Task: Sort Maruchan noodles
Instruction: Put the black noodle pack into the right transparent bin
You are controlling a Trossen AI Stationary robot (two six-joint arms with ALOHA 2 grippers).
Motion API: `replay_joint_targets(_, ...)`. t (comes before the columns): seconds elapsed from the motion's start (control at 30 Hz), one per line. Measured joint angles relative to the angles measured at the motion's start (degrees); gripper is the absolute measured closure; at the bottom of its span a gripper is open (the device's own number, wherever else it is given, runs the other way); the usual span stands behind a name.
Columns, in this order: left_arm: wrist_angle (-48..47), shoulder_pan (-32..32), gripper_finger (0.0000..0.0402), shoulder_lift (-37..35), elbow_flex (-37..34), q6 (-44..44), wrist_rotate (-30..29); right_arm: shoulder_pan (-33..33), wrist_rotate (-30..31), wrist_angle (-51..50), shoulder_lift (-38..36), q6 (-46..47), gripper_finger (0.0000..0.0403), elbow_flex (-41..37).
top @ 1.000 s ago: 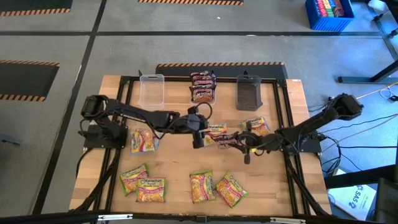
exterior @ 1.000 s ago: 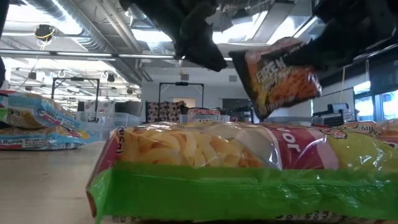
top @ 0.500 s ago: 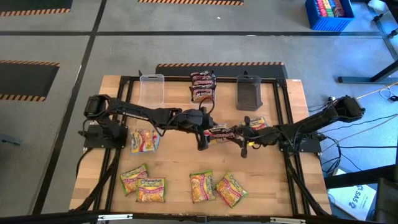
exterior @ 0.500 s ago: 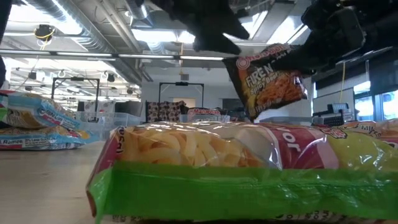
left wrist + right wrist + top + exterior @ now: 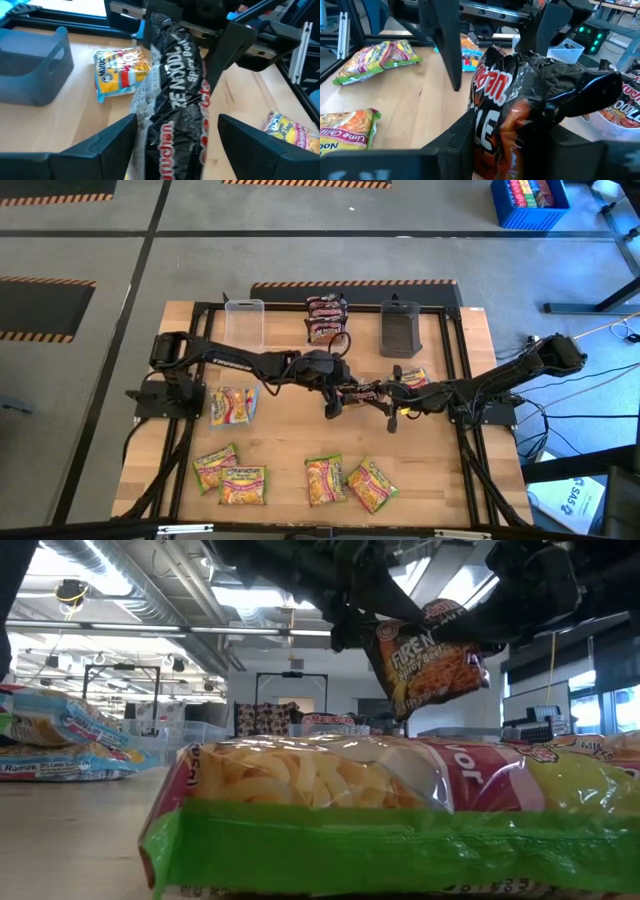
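Handover over mid-table: a dark maroon Maruchan fire noodle packet point(image 5: 358, 391) hangs above the wooden table point(image 5: 285, 440), pinched by the right gripper point(image 5: 384, 394). The left gripper point(image 5: 334, 402) straddles its other end, fingers point(image 5: 107, 142) spread either side, apart from the wrapper. More maroon packets point(image 5: 326, 318) sit in a clear tub; yellow-green packets point(image 5: 345, 480) lie along the near edge.

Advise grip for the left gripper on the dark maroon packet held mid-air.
Take the free end of the dark maroon packet, coming from the left. The right gripper pinches the opposite end, and the left gripper has its open fingers on either side of the packet's flat faces.
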Motion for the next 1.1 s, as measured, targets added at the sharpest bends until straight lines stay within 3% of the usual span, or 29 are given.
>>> replay_joint_targets(0.4, 0.1, 1.7, 0.0243, 0.6, 0.0, 2.8, 1.9, -0.3, 1.3, 1.5, 0.0, 0.2, 0.0277, 0.0)
replay_joint_targets(0.53, -0.1, 1.7, 0.0271, 0.6, 0.0, 3.1, 1.9, -0.3, 1.6, 2.9, 0.0, 0.3, 0.0249, 0.0)
replay_joint_targets(0.83, -6.3, 3.3, 0.0287, -3.7, -0.1, 7.1, -2.1, -0.2, 4.4, 0.4, -1.5, 0.1, 0.0142, 2.1)
replay_joint_targets(1.1, -16.9, 10.0, 0.0287, -11.0, -0.1, 14.4, -11.6, -0.1, 7.6, -5.2, -3.3, 0.1, 0.0119, 3.3)
